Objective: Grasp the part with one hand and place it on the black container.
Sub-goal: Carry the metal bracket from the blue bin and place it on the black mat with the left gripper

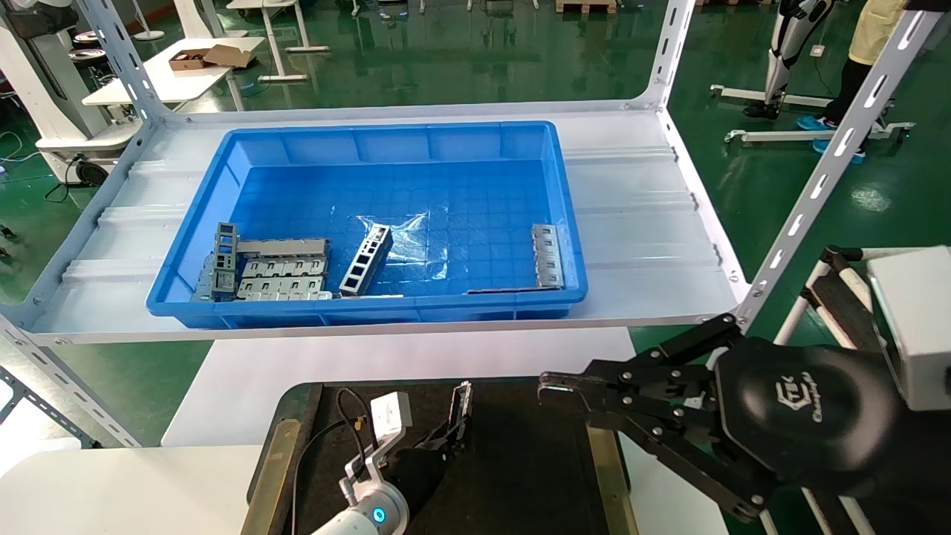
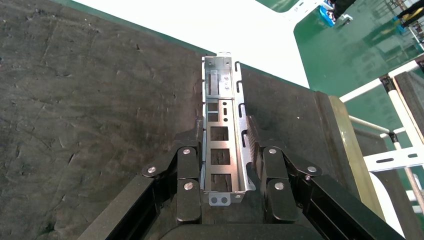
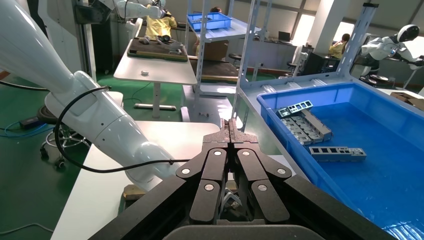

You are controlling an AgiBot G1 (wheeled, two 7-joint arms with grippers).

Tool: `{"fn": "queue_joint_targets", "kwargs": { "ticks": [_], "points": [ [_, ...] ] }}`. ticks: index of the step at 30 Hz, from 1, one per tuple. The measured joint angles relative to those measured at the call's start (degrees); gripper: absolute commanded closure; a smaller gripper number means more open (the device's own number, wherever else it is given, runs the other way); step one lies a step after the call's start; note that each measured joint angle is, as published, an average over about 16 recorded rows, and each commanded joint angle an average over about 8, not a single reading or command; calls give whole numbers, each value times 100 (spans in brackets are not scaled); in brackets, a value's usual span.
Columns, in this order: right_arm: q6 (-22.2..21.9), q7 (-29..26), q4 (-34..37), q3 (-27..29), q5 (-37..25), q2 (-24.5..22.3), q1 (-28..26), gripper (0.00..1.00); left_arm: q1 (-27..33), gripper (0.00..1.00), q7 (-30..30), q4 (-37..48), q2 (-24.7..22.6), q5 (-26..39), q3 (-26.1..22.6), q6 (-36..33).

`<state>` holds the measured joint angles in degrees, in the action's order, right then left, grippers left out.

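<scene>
My left gripper (image 1: 455, 433) is shut on the part (image 1: 463, 401), a slim silver-grey channel bar with rectangular slots. In the left wrist view the part (image 2: 223, 125) sits lengthwise between the fingers (image 2: 252, 131), with the black felt showing through its slots. I hold it just over the black container (image 1: 520, 461), towards its far edge; I cannot tell whether it touches the felt (image 2: 90, 100). My right gripper (image 1: 550, 385) is shut and empty, hovering over the container's right side; it also shows in the right wrist view (image 3: 231, 125).
A blue bin (image 1: 386, 312) stands on the white shelf beyond the container. It holds a ladder-like bar (image 1: 366, 260), flat tabbed plates (image 1: 282, 279) and another metal piece (image 1: 547, 256). Slotted shelf posts (image 1: 817, 186) rise at the right. Brass strips (image 1: 267, 475) edge the container.
</scene>
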<state>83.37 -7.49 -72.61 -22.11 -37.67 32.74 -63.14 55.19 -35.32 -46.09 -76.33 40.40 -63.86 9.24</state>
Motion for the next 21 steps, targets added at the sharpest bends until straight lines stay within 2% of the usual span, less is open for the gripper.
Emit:
{"fn": "queue_joint_targets", "kwargs": {
  "ticks": [2, 5, 7, 8, 10, 21],
  "points": [
    [0, 0, 0, 0, 0, 0, 0, 55, -7, 91, -5, -14, -8, -31, -32, 60],
    [0, 0, 0, 0, 0, 0, 0, 17, -13, 55, -12, -38, -15, -80, -81, 140],
    [0, 0, 0, 0, 0, 0, 0, 0, -17, 30, -17, -57, -18, -115, -114, 188],
    [0, 0, 0, 0, 0, 0, 0, 0, -20, 17, -20, -68, -19, -132, -131, 211],
    [0, 0, 0, 0, 0, 0, 0, 0, -24, 2, -25, -88, -20, -167, -164, 255],
    [0, 0, 0, -1, 1, 0, 0, 0, -25, 0, -57, -199, -6, -343, -325, 405]
  ]
}}
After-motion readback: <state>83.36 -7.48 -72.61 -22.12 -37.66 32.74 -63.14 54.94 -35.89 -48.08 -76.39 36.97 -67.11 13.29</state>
